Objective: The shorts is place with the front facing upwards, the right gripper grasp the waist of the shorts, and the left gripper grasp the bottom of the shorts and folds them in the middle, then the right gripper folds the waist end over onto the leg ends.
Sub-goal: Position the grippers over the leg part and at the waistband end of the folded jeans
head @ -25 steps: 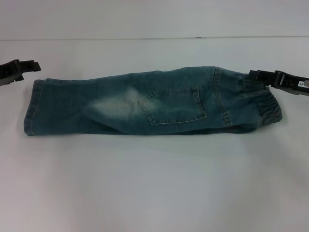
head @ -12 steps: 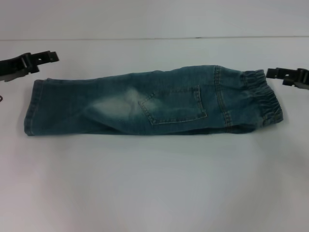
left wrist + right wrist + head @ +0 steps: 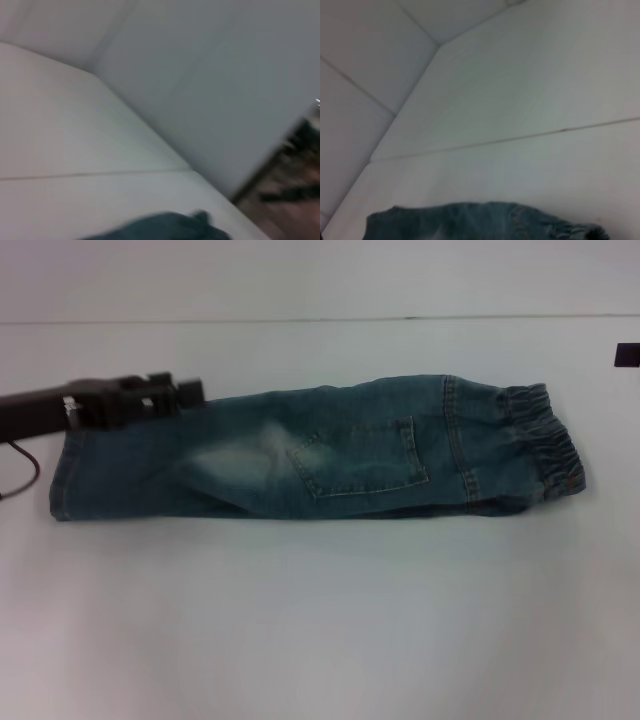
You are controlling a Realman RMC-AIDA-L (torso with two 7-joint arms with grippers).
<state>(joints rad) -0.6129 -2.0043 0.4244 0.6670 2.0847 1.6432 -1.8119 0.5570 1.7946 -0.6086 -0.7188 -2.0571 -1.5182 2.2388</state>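
Observation:
The blue denim shorts (image 3: 320, 455) lie flat on the white table (image 3: 320, 620), folded lengthwise. Their leg ends (image 3: 70, 465) point left and the elastic waist (image 3: 545, 445) points right, with a back pocket facing up. My left gripper (image 3: 185, 390) reaches in from the left, over the far edge of the shorts near the leg ends. Only a black bit of my right gripper (image 3: 627, 354) shows at the right edge, well away from the waist. The left wrist view catches a strip of the shorts (image 3: 165, 225), and the right wrist view shows the shorts (image 3: 480, 220) too.
The white table runs back to a light wall (image 3: 320, 280). A dark cable (image 3: 25, 465) loops beside the left arm near the leg ends. In the left wrist view the table's far corner and dark floor (image 3: 290, 190) show.
My left gripper has swung right, from beside the leg ends to over the shorts' far edge. My right gripper has drawn away from the waist, nearly out of view.

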